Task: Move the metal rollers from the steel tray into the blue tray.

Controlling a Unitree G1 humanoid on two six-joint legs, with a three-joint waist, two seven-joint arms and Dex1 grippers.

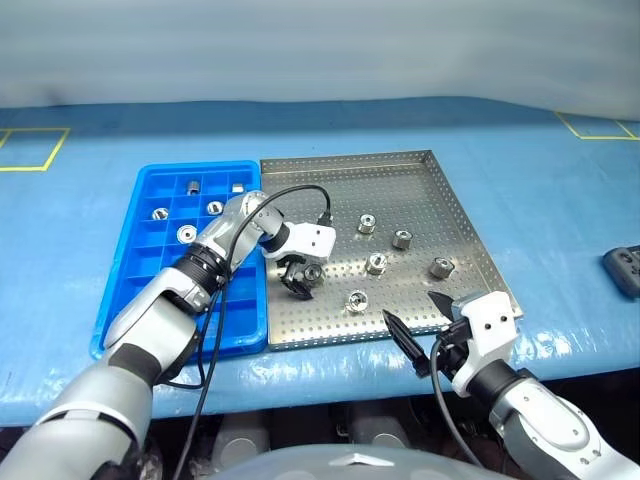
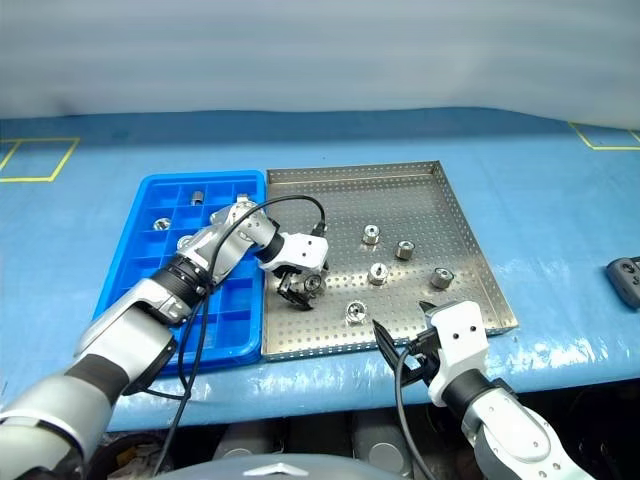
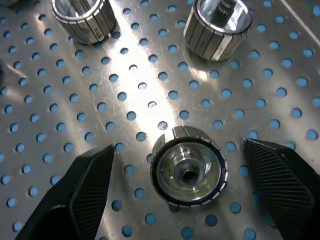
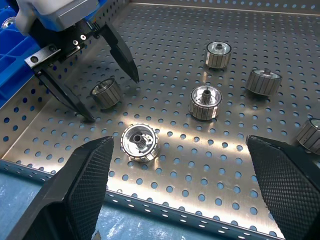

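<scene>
Near the lower centre of the left eye view, the left hand (image 1: pixel 298 281) hung with its two black fingers spread wide over one small shiny silver metal roller (image 1: pixel 312 275), gripping nothing yet. From the left wrist view that roller (image 3: pixel 188 166) stood on end between the fingers (image 3: pixel 82 187), its central hole facing up and its ribbed side wall free all round.

It sat on the large square perforated steel tray (image 1: pixel 452 195) at middle frame, with five more rollers loose to its right, one of them (image 1: pixel 356 300) just beside it toward the lower edge. Left of the steel tray and touching it lay the bright blue plastic compartment tray (image 1: pixel 122 248), with several rollers already in its upper cells. Both trays rested on the blue-covered tabletop (image 1: pixel 560 180).

At lower right, the right hand (image 1: pixel 418 334) was likewise spread and empty, near the steel tray's closest rim.

Such a roller looked solid, rigid and fairly heavy for its size, with a polished, slippery top. The grooved flank seemed the better hold, pinched across its width, low enough that it would not tip or roll away.
</scene>
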